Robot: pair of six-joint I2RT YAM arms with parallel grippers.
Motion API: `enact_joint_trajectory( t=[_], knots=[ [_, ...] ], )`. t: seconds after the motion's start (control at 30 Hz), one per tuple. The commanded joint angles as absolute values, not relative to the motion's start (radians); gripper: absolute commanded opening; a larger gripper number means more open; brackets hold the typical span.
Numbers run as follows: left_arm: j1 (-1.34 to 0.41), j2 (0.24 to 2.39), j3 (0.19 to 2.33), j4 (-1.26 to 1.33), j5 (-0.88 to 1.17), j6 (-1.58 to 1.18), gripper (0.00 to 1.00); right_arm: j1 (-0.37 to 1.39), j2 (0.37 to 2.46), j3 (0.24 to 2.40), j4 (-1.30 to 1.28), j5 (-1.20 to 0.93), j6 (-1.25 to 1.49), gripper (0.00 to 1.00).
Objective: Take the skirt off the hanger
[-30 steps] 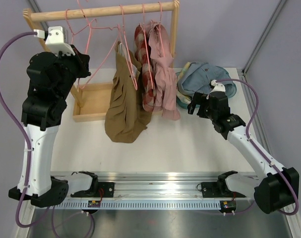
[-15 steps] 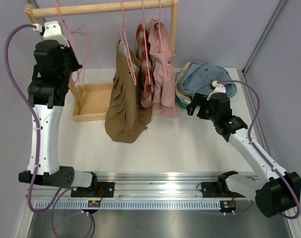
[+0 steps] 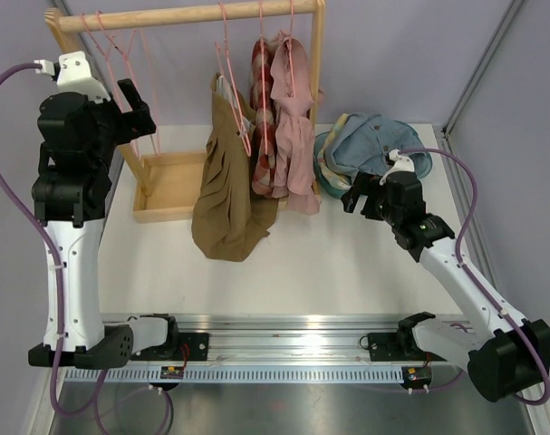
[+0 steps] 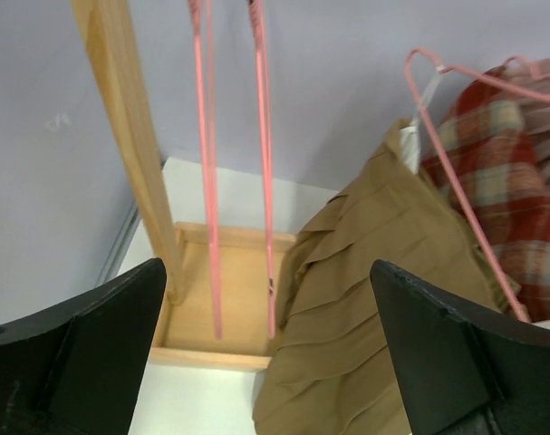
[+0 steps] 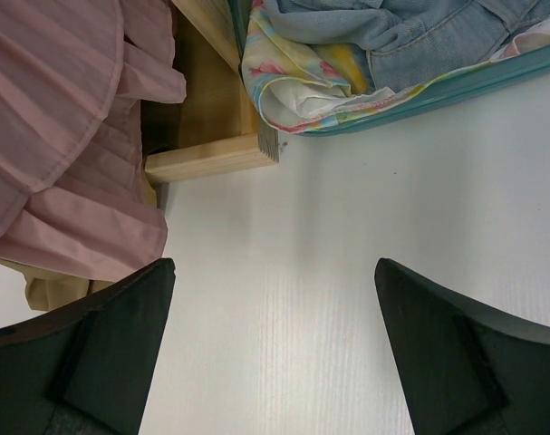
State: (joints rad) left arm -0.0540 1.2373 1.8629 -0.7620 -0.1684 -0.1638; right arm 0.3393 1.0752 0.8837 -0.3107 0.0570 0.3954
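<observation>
My right gripper (image 5: pixel 275 263) hangs low over the white table (image 3: pixel 347 263), its fingers spread wide with only bare tabletop between them. It sits just off the corner of the wooden rack base (image 5: pixel 211 159). My left gripper (image 4: pixel 267 264) is raised high beside the rack's left post (image 4: pixel 130 136). It is released too, jaws wide apart and gripping nothing. Two empty pink hangers (image 4: pixel 207 181) dangle in front of it.

Beyond them is the skirt (image 3: pixel 225 199), near the middle of the rack and well clear of both my grippers. It is tan-brown, a soft cloth folded into stepped pleats that run across it in tiers. It hangs from a pink wire hanger (image 3: pixel 234 109), with a pale strip showing at its top edge beside the wire. The cloth droops in a long bunched mass, wider toward the bottom. Its lower end reaches down to the table in front of the base, though I cannot tell whether it rests there.

Just right of it hang a red plaid garment (image 3: pixel 261 118) and a pink pleated garment (image 3: pixel 293 127), pressed close together. All the hangers hook over the wooden rail (image 3: pixel 184 15) at the top. Farther right, past the rack's right post, a teal basin (image 3: pixel 421 169) holds denim and light printed cloth.
</observation>
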Motion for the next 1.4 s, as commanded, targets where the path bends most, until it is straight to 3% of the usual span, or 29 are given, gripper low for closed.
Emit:
enact_joint_trajectory(
  t=[0.0, 0.07, 0.27, 0.7, 0.8, 0.93, 1.03, 1.13, 1.2, 1.27, 1.37],
  knots=[
    [-0.055, 1.220, 1.920, -0.726, -0.007, -0.195, 0.99, 0.344, 1.039, 0.884, -0.308, 0.035, 0.405, 0.99],
    [-0.102, 1.221, 1.918, -0.712, 0.049, -0.210, 0.99, 0.344, 1.029, 0.882, -0.316, 0.037, 0.406, 1.00],
    [-0.357, 1.353, 1.944, -0.695, -0.092, -0.208, 0.99, 0.342, 1.002, 0.882, -0.328, 0.034, 0.410, 0.99],
    [-0.477, 1.588, 2.068, -0.581, -0.193, -0.258, 0.91, 0.345, 0.928, 0.858, -0.388, 0.043, 0.408, 1.00],
    [-0.486, 1.614, 2.082, -0.568, -0.245, -0.259, 0.76, 0.345, 0.920, 0.854, -0.391, 0.038, 0.413, 0.99],
    [-0.486, 1.652, 2.132, -0.557, -0.311, -0.232, 0.74, 0.347, 0.916, 0.856, -0.399, 0.037, 0.411, 1.00],
    [-0.486, 1.719, 2.228, -0.583, -0.337, -0.207, 0.60, 0.347, 0.916, 0.857, -0.402, 0.037, 0.410, 1.00],
    [-0.486, 1.781, 2.330, -0.649, -0.336, -0.199, 0.54, 0.345, 0.914, 0.862, -0.408, 0.041, 0.410, 0.99],
    [-0.486, 1.807, 2.333, -0.652, -0.334, -0.195, 0.50, 0.345, 0.911, 0.865, -0.408, 0.043, 0.408, 0.99],
    [-0.486, 1.816, 2.324, -0.647, -0.348, -0.190, 0.38, 0.345, 0.913, 0.870, -0.414, 0.044, 0.408, 0.99],
    [-0.486, 1.821, 2.325, -0.650, -0.370, -0.181, 0.34, 0.345, 0.910, 0.874, -0.419, 0.046, 0.407, 0.99]
  ],
)
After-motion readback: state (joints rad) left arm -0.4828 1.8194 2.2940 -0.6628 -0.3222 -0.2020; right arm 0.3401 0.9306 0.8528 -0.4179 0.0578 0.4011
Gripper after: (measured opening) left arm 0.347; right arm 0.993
